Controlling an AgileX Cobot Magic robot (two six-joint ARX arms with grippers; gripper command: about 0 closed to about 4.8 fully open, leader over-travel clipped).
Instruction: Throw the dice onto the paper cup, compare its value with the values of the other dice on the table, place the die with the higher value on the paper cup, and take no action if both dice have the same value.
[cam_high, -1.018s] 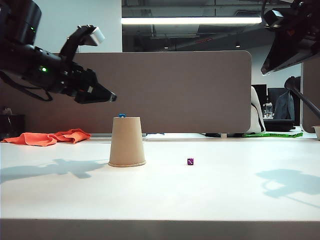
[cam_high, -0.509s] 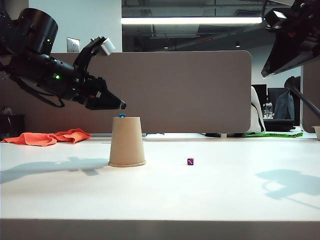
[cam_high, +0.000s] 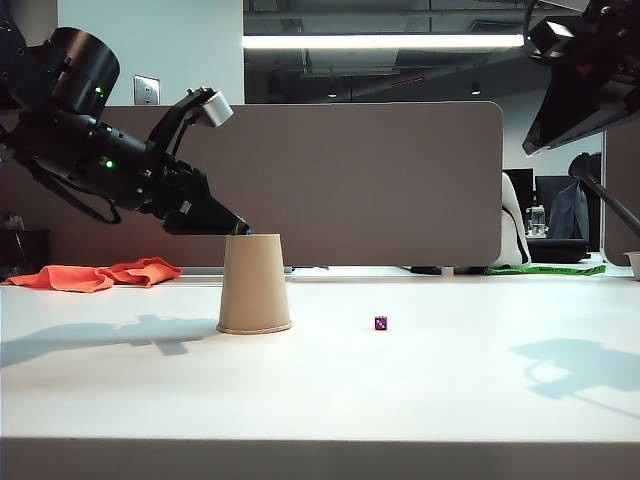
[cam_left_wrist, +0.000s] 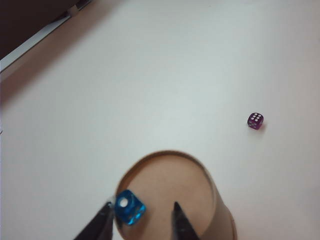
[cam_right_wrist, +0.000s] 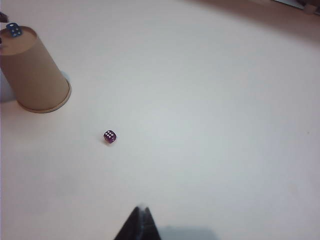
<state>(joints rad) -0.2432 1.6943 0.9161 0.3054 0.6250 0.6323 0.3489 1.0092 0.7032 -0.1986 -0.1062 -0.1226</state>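
The tan paper cup stands upside down on the white table. The blue dice lies on the cup's upturned base near its edge, one pip up. My left gripper is open over the cup top, and the dice lies between its fingers against one fingertip. In the exterior view the left gripper hides the dice. The purple other dice sits on the table to the right of the cup, six pips up. My right gripper is shut and empty, high at the right.
An orange cloth lies at the far left behind the cup. A tall grey partition closes off the back of the table. The right arm hangs high at the upper right.
The left gripper came down and right from beside the cup until its tips reached the cup's top around the blue dice. Cup, purple dice and right arm stayed put.
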